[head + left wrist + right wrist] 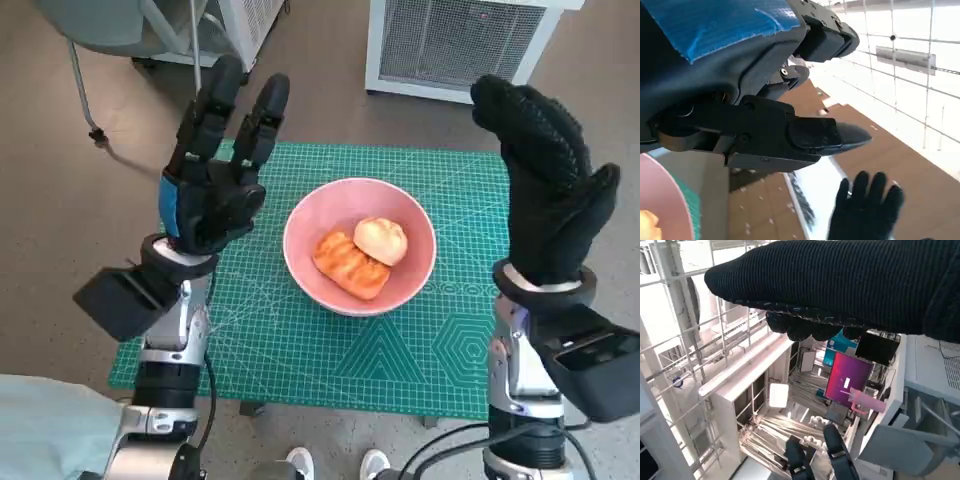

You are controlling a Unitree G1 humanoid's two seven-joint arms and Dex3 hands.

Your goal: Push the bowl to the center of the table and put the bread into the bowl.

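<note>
Bowl: the pink bowl (360,245) sits on the green cutting mat (300,340) that covers the table, about midway between the mat's two side edges and a little toward the far edge; a slice of its rim also shows in the left wrist view.

Bread: two pieces lie inside the bowl, touching each other: a pale round roll (381,240) and a golden ridged pastry (350,264).

Left hand: the left hand (215,170) is raised above the left part of the mat, fingers stretched upward and apart, holding nothing and well clear of the bowl.

Right hand: the right hand (545,185) is lifted over the mat's right edge, glove flat and open with nothing in it, also clear of the bowl.

Wrist views: both cameras point up and outward at shelving and a screen, so they add little about the table; the left wrist view does catch the gloved hand with its fingers spread.

Progress: judging by how things lie, both steps look done, the bowl near the middle and the bread inside.

Left to do: probably nothing beyond lowering the arms, though exact centring is hard to judge through the wide lens.
</note>
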